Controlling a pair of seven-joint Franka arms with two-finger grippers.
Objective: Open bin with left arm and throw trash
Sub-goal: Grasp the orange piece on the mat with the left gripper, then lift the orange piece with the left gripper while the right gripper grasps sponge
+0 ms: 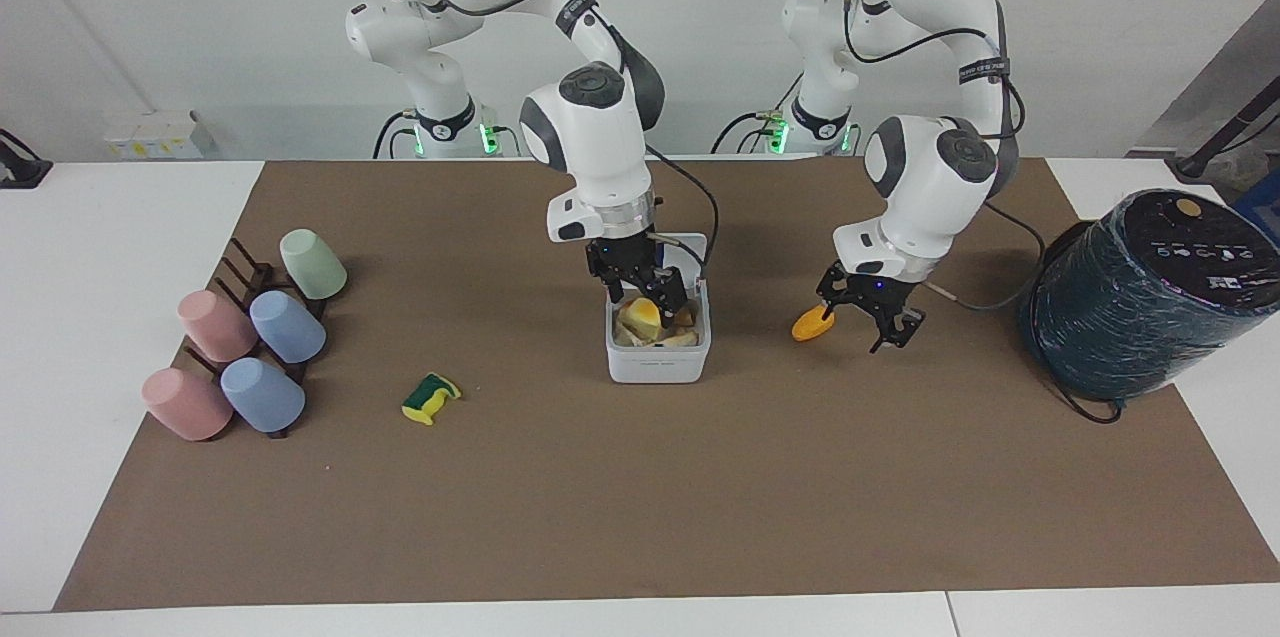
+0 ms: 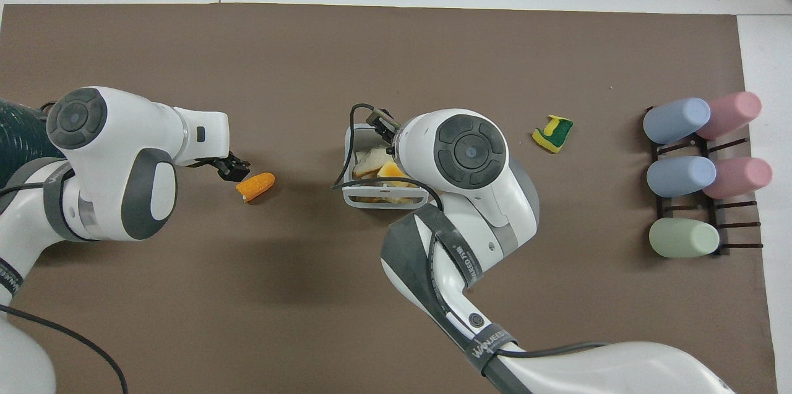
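Observation:
The white bin (image 1: 658, 365) stands mid-table with its lid (image 1: 690, 247) up and several pale pieces inside; it also shows in the overhead view (image 2: 385, 200). My right gripper (image 1: 645, 295) is open just over the bin, above a pale yellow wedge (image 1: 640, 318) that lies in it. My left gripper (image 1: 858, 322) is open and low beside the orange lump (image 1: 810, 326), toward the left arm's end; in the overhead view the left gripper (image 2: 234, 169) nearly touches the orange lump (image 2: 255, 185). The green-and-yellow sponge bit (image 1: 431, 398) lies on the mat toward the right arm's end.
A big dark teal wrapped cylinder (image 1: 1150, 292) stands at the left arm's end. A dark rack (image 1: 245, 272) with several pastel cups (image 1: 287, 326) lies at the right arm's end. A brown mat (image 1: 640, 517) covers the table.

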